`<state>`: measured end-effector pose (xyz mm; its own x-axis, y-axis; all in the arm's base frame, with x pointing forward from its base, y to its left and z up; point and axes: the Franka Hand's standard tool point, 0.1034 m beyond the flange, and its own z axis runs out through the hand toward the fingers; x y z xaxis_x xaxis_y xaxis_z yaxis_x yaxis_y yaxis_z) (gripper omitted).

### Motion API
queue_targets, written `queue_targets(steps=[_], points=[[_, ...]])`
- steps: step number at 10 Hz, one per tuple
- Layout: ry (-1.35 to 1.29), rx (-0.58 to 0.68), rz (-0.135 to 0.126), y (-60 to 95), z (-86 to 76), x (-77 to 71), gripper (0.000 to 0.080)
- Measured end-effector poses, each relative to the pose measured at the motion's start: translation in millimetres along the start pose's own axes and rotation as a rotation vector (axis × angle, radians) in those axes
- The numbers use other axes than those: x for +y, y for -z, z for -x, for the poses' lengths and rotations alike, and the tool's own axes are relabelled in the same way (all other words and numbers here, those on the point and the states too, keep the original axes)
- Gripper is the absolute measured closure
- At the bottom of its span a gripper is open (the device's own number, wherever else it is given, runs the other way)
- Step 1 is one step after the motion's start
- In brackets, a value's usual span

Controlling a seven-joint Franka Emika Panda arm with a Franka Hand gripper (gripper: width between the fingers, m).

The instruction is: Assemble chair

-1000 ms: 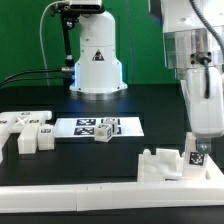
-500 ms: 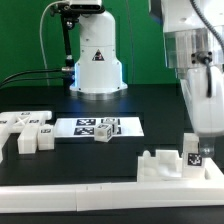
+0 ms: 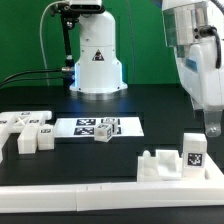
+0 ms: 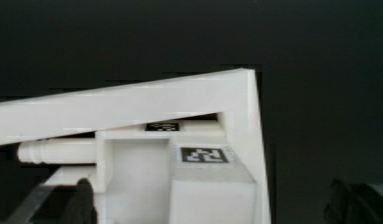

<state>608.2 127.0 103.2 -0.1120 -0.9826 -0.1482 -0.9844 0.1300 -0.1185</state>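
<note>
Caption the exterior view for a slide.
Open pincer hovers over an upright tagged chair piece beside the white border rail.

Loose chair parts [image 3: 25, 130] at exterior view's left. Marker board [image 3: 80, 127] in middle, small block [image 3: 103, 131] on it. Robot base [image 3: 96, 62] behind board. Joined chair piece [image 3: 165, 165] at exterior view's right, just behind border rail [image 3: 70, 192]. Tall part [image 3: 193, 152] stands at its exterior-view-right end.
</note>
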Motion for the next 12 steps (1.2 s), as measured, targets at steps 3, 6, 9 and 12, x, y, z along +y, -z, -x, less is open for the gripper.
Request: queue_targets(steps=[3, 6, 9, 12], points=[[0.053, -0.001, -0.001, -0.9, -2.8, 1.4, 0.015], [0.251, -0.021, -0.006, 12.6, -31.8, 23.4, 0.015], [0.471, -0.011, 0.004, 12.7, -30.1, 32.4, 0.015], [0.718, -0.01, 0.005, 12.3, -34.4, 33.7, 0.015]])
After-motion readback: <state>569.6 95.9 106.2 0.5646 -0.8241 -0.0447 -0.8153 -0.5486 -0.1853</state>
